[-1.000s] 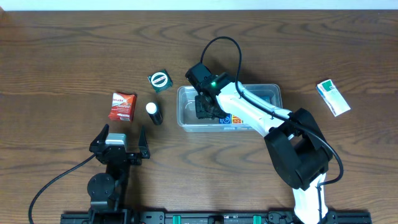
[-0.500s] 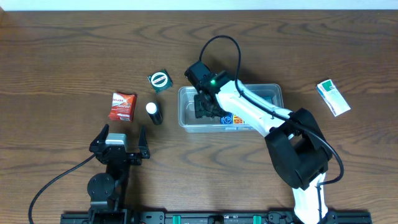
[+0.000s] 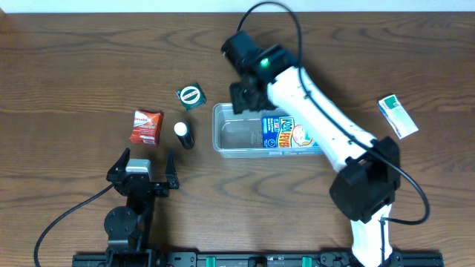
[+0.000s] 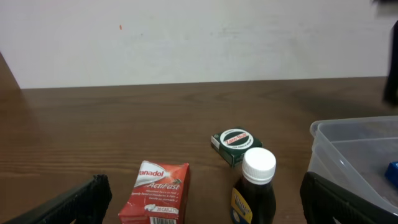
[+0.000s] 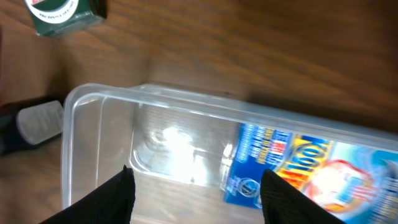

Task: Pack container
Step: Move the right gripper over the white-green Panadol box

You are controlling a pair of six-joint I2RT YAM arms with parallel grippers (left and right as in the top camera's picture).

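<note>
The clear plastic container (image 3: 223, 141) sits mid-table with a blue and yellow packet (image 3: 286, 134) lying flat in its right part. In the right wrist view the container (image 5: 99, 106) and the packet (image 5: 292, 165) show below. My right gripper (image 3: 243, 99) is open and empty, raised over the container's far left rim; it also shows in the right wrist view (image 5: 196, 193). My left gripper (image 3: 142, 172) is open and empty near the front edge. A red packet (image 3: 146, 127), a dark bottle with a white cap (image 3: 183, 134) and a green box (image 3: 191, 96) lie left of the container.
A white and green box (image 3: 398, 116) lies at the far right. In the left wrist view the red packet (image 4: 155, 193), the bottle (image 4: 255, 186), the green box (image 4: 235, 144) and the container's corner (image 4: 329, 140) stand ahead of the left gripper (image 4: 205, 199).
My right gripper has risen out of the container and moved toward the far side. The blue and yellow packet now lies uncovered in the container. The left arm has not moved.
</note>
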